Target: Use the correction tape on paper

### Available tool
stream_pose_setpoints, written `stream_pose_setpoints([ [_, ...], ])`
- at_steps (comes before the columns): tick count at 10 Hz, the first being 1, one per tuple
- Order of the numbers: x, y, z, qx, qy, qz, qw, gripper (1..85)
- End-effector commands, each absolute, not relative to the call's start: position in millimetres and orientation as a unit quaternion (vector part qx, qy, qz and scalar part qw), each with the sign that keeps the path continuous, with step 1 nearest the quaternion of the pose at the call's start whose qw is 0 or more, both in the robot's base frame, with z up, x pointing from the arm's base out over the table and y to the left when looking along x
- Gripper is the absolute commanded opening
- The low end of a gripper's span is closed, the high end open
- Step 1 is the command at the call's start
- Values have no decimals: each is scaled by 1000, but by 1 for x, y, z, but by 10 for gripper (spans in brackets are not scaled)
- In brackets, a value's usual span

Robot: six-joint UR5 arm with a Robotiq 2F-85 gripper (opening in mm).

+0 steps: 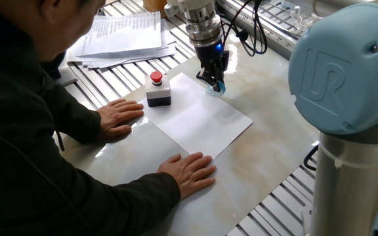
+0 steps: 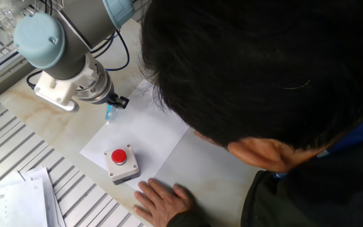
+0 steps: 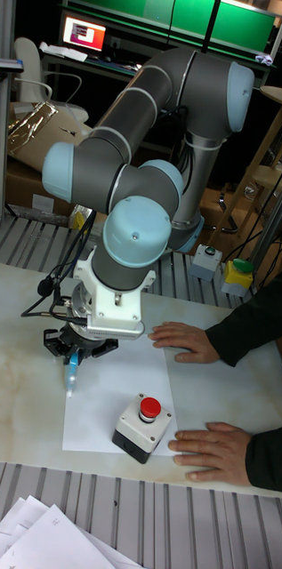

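The light-blue correction tape (image 1: 216, 85) (image 2: 109, 113) (image 3: 70, 371) is held upright, my gripper (image 1: 212, 77) (image 2: 113, 104) (image 3: 73, 349) shut on it. Its tip touches the far edge of the blank white paper (image 1: 199, 115) (image 2: 150, 135) (image 3: 118, 391), which lies on the marble table top. A person's two hands (image 1: 119, 114) (image 1: 190, 172) press flat beside the sheet's near corners.
A grey box with a red button (image 1: 157, 90) (image 2: 120, 163) (image 3: 141, 428) stands on the paper's corner. A stack of printed pages (image 1: 121, 34) lies at the back on the slatted rails. The person's head (image 2: 263, 69) hides much of the table in the other fixed view.
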State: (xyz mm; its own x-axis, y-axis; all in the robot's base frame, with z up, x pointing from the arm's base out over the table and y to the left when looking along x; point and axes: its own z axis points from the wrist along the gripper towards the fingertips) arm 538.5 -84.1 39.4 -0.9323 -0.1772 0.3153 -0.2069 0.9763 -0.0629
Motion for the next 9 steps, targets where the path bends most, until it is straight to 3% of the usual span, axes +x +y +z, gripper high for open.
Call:
stream_pose_setpoints([
  [1, 537, -83, 39, 96, -982, 41, 157, 17],
  [9, 552, -72, 45, 88, -984, 46, 149, 17],
])
